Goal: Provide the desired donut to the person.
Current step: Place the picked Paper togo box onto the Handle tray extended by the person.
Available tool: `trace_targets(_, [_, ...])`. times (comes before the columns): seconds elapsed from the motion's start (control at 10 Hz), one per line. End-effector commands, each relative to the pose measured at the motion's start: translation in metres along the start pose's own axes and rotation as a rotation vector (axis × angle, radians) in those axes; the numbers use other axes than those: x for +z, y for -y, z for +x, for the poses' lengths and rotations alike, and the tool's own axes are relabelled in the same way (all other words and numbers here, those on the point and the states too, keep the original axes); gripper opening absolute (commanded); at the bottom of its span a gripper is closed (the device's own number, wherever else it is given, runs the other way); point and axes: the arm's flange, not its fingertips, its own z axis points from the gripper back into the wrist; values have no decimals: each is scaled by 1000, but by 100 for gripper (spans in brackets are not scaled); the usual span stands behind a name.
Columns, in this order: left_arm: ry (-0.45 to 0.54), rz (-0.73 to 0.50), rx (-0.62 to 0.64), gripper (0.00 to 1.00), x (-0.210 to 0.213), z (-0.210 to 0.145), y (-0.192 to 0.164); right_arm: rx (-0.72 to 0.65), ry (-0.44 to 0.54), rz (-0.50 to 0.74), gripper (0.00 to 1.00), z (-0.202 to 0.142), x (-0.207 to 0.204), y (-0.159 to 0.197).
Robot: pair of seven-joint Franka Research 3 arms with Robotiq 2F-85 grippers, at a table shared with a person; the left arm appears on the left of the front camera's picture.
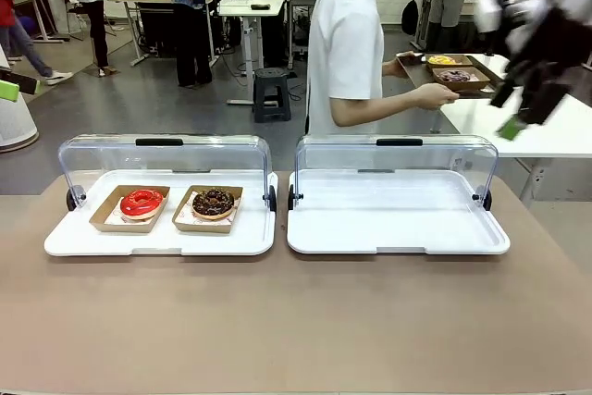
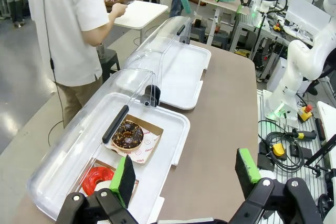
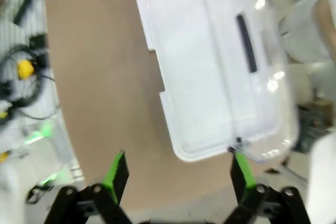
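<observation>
My right gripper [image 3: 178, 174] is spread wide with nothing between its green pads; it hangs high over the brown table [image 3: 100, 93], by the right end of the right-hand white tray [image 3: 210, 77], whose clear lid is folded back. In the front view that same gripper [image 1: 523, 104] is a blurred shape up at the right, well above the table. My left gripper [image 2: 186, 174] is spread just as wide and holds nothing, hovering off to the left of the left-hand tray [image 2: 168, 150].

That tray carries two donuts, each in its own brown paper boat: a red-glazed donut [image 1: 141, 203] on the left and a chocolate donut [image 1: 214, 202] beside it, both lying flat. They are round, so no long axis to give; the boats sit side by side along the tray's length.

The person [image 1: 347, 43] in the white shirt stands at the far side, turned sideways toward a white side table, holding a dark tray of donuts [image 1: 449, 71] with both hands.
</observation>
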Motion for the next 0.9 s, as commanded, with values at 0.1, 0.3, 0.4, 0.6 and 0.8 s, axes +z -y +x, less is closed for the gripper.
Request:
trace_targets(0.1, [10, -5, 2, 100, 0, 2, 2, -53, 318, 59, 100, -130, 44, 18])
trace_targets(0.3, [10, -5, 2, 100, 0, 2, 2, -57, 547, 60, 100, -219, 58, 18])
trace_targets(0.4, [10, -5, 2, 100, 0, 2, 2, -69, 638, 60, 100, -251, 52, 19])
trace_targets(0.6, [10, -5, 2, 100, 0, 2, 2, -55, 762, 47, 100, -300, 23, 22])
trace_targets(0.8, [10, -5, 2, 100, 0, 2, 2, -69, 800, 29, 100, -326, -6, 24])
